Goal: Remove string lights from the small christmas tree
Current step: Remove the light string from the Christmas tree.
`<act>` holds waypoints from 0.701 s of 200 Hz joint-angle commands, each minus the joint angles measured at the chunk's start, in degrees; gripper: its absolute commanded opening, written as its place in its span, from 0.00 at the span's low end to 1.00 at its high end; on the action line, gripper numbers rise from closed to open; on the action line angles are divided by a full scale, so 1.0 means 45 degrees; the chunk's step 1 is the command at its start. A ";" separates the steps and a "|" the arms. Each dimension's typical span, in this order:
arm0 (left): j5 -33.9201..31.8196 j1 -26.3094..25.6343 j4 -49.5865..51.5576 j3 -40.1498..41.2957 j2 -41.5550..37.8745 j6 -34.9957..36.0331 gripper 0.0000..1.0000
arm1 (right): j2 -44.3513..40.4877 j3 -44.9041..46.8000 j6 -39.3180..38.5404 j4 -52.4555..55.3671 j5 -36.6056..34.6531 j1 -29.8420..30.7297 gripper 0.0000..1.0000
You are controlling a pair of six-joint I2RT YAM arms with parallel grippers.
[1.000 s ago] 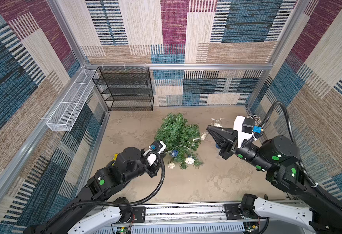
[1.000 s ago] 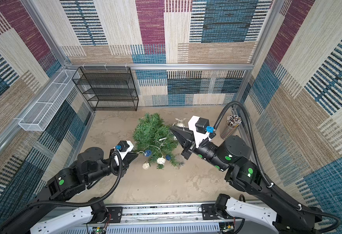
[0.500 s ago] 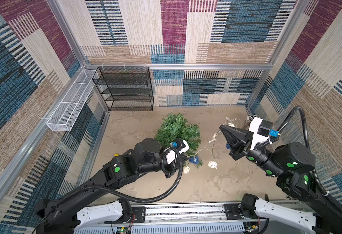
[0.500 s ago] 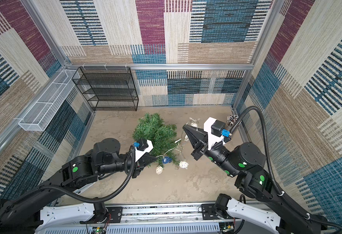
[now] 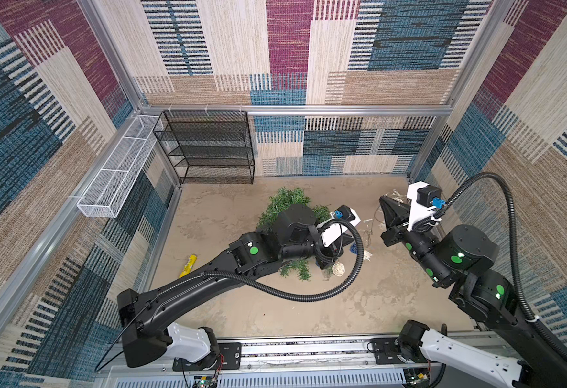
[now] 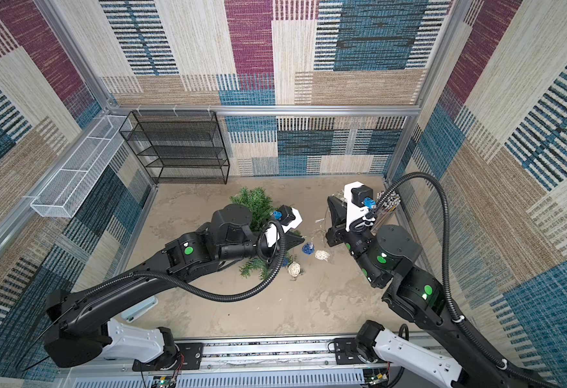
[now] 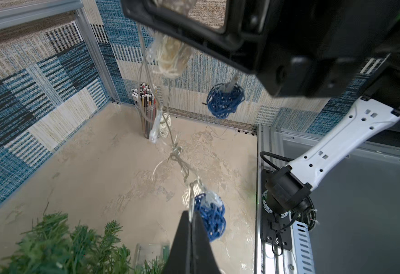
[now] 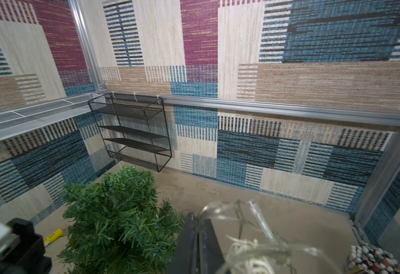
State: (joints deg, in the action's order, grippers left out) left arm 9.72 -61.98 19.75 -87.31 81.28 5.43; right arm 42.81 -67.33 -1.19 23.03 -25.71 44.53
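Room: walls of patterned fabric in blue, maroon and beige around a beige table (image 5: pixel 275 319).
Back wall: black mesh shelf (image 5: pixel 208 147), with a white wire basket (image 5: pixel 114 181) on the side rail.
Small christmas tree (image 5: pixel 288 198): mid-back of the table, largely covered by the left arm; whether it is upright or tipped cannot be told.
String lights (image 7: pixel 178 154): pale wire hangs in the air between both hands, right of the tree. A cream ball (image 5: pixel 338 268) lies beside the near branches.
Left hand (image 7: pixel 190 218): closed on the wire, just beside a dark blue ball (image 7: pixel 212 220).
Right hand (image 8: pixel 196 218): raised, closed on clear wire loops.
Corner: clear cup of coloured sticks (image 7: pixel 146 106).
Table, left side: small yellow thing (image 5: pixel 188 265).
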 commanded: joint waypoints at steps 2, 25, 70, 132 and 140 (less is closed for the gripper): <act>-0.0094 -0.0029 -0.0465 -0.1186 0.0655 0.1016 0.00 | -0.0109 -0.0054 0.0371 0.0142 0.0130 -0.0845 0.00; -0.0320 -0.0019 -0.0318 -0.2229 0.1347 0.1613 0.00 | -0.0016 0.0020 0.0552 0.0248 0.1056 -0.2000 0.00; -0.0746 -0.0018 -0.0574 -0.2921 0.2642 0.2293 0.00 | 0.0396 0.0158 0.1077 0.0593 0.2172 -0.4015 0.00; -0.0570 -0.0023 -0.2012 -0.1946 0.3362 0.0897 0.00 | 0.0439 0.0730 0.1550 0.0814 0.3555 -0.6645 0.00; -0.0643 -0.0028 -0.2215 -0.1888 0.3465 0.0645 0.00 | 0.0511 0.0887 0.1656 0.0801 0.3801 -0.6924 0.00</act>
State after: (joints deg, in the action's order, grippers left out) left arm 7.46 -62.02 15.40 -96.90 96.03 11.33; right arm 44.69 -64.47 4.51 26.92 -12.84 16.05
